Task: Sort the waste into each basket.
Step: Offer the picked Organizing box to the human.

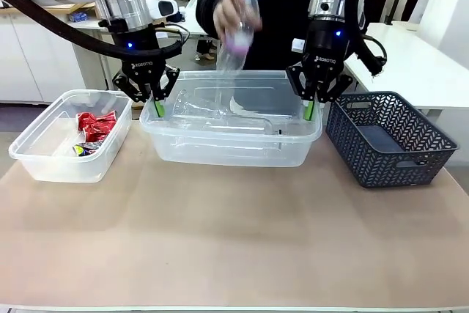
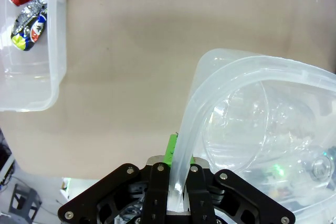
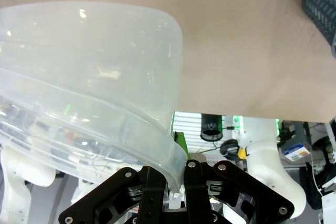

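While claws grip tub (image 1: 227,148), lattice basket (image 1: 392,137) flanks.

Middle tub (image 1: 231,148): clear glossy plastic, thick smooth rim. Left tub (image 1: 44,157): same translucent plastic. Cans (image 1: 95,126): crumpled shiny metal, red and multicoloured. Bottle (image 1: 238,38): clear glossy plastic. Lattice basket (image 1: 392,137): matt blue-grey plastic. Worktop (image 1: 234,240): matt tan, smooth.

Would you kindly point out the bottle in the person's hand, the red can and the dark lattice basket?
bottle (image 1: 236,42), front view, its clear body below the hand.
red can (image 1: 94,124), front view, its crumpled side.
lattice basket (image 1: 388,163), front view, its near wall.
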